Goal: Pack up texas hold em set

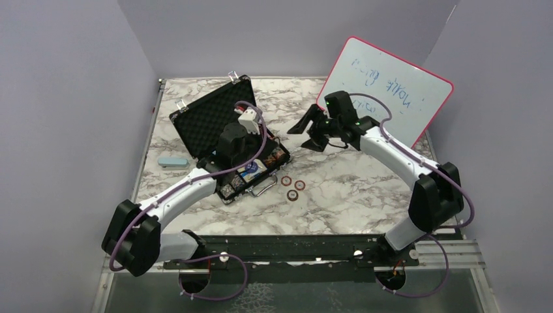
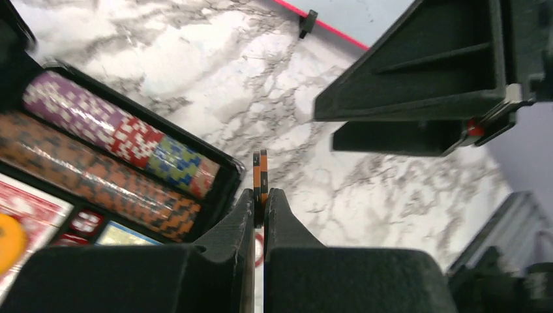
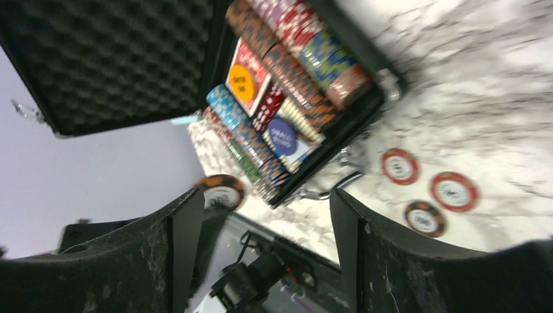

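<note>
Pinching chip (image 2: pixel 260 171) on edge in closed left fingers (image 2: pixel 246 208), just beside open case (image 1: pixel 210 115) | right fingers (image 1: pixel 303 124) open, empty | three chips (image 1: pixel 291 194) loose on surface (image 1: pixel 365 195) | judged light, stiff, slick: grip across faces, may slip

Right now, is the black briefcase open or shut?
Open. The briefcase stands with its foam-lined top raised, and chip rows show inside the base.

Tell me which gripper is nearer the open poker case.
Left. The left gripper hangs at the case's right edge, gripping chips; the right gripper hovers open farther right over the table.
</note>
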